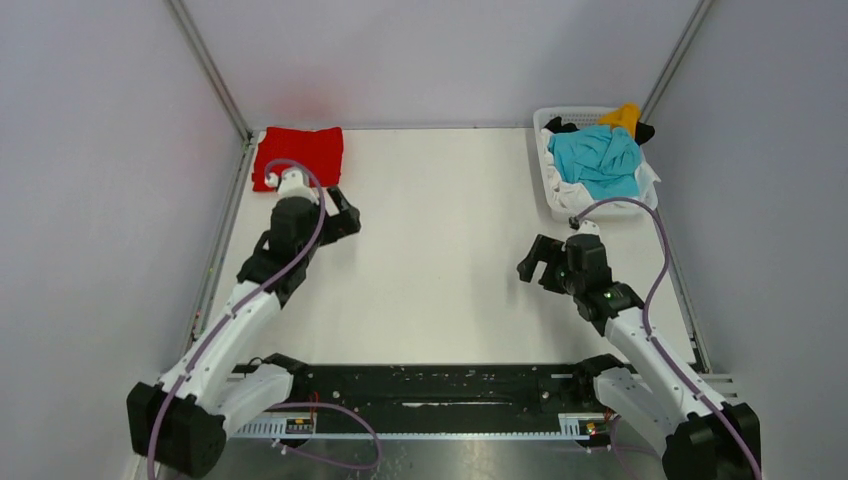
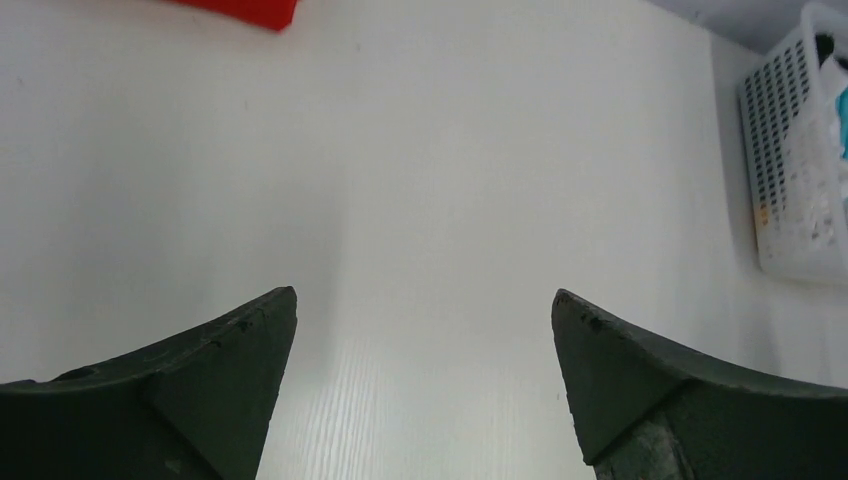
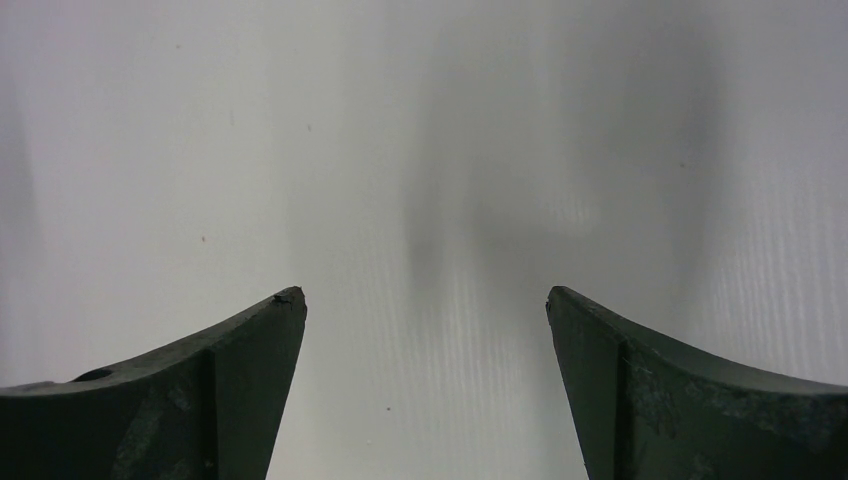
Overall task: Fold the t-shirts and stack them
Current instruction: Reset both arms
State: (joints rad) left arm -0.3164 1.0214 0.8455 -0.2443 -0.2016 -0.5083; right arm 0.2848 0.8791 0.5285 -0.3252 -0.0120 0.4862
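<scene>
A folded bright red t-shirt [image 1: 299,155] lies flat at the table's far left corner; a corner of it shows at the top of the left wrist view [image 2: 250,12]. My left gripper [image 1: 343,213] is open and empty just in front of and to the right of it, over bare table [image 2: 424,300]. A turquoise t-shirt [image 1: 598,160] lies on top in the white basket [image 1: 560,205], with yellow-orange [image 1: 624,116], black [image 1: 560,126] and white cloth around it. My right gripper [image 1: 537,265] is open and empty, in front of the basket, over bare table [image 3: 425,300].
The white plastic basket stands at the far right and shows at the right edge of the left wrist view [image 2: 790,180]. Grey walls with metal rails enclose the table on three sides. The black base rail [image 1: 440,385] runs along the near edge.
</scene>
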